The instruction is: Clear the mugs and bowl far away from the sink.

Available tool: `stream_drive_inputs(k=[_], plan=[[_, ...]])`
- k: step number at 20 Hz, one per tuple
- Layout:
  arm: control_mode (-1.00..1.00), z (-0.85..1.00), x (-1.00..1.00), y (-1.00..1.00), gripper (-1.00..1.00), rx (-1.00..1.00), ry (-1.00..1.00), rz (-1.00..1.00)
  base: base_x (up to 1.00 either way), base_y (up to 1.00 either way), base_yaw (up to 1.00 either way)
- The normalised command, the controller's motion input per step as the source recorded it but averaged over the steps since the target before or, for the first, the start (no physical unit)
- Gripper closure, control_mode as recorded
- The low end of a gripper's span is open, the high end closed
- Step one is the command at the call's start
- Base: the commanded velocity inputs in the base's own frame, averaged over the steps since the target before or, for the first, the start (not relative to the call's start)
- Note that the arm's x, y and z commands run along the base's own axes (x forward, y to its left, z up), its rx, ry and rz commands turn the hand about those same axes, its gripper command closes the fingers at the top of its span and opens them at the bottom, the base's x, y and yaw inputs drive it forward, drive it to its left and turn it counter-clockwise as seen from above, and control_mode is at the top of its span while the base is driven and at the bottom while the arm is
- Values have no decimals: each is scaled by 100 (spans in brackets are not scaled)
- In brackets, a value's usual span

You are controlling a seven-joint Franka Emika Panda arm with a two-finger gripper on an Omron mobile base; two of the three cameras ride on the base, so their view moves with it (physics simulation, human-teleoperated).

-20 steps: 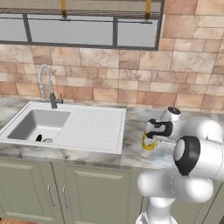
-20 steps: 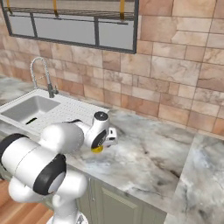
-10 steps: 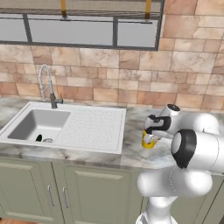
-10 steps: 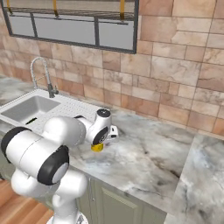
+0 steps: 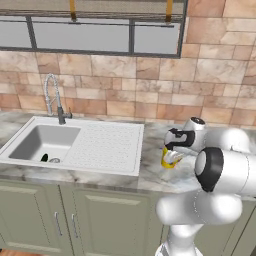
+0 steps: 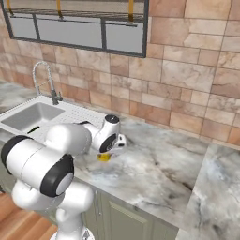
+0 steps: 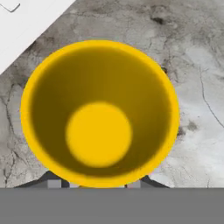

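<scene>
Gripper (image 5: 170, 156) sits low over the yellow mug (image 7: 99, 113), mid-frame in the hand view, on the counter (image 6: 154, 171) right of the sink (image 5: 75, 145). Jaws part-closed around the rim; can't tell if they grip. Get firm contact, then lift straight to avoid tipping.

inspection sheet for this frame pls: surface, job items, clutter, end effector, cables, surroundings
Surface: grey marbled counter.
Job's things: yellow mug tilted on the counter right of the white sink; mug is empty.
Clutter: small dark object in the sink basin, too small to identify.
Grippers: end effector directly over the mug, fingertips at its rim; grip not confirmable.
Cables: nothing seen.
Surroundings: chrome faucet, tiled wall, cabinets below.
</scene>
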Motion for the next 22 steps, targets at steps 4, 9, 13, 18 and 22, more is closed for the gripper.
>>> stream_drive_inputs(k=[4, 9, 13, 18, 22], plan=[[-100, -19, -100, 94, 100, 6, 0, 0, 0, 0, 0], [-100, -17, -71, 75, 100, 3, -2, 0, 0, 0, 0], [-100, 91, -43, 6, 100, 6, -16, 0, 0, 0, 0], [-100, 100, -67, 0, 100, 2, -5, 0, 0, 0, 0], [-100, 100, -79, 0, 100, -1, 9, -8, 0, 0, 0]])
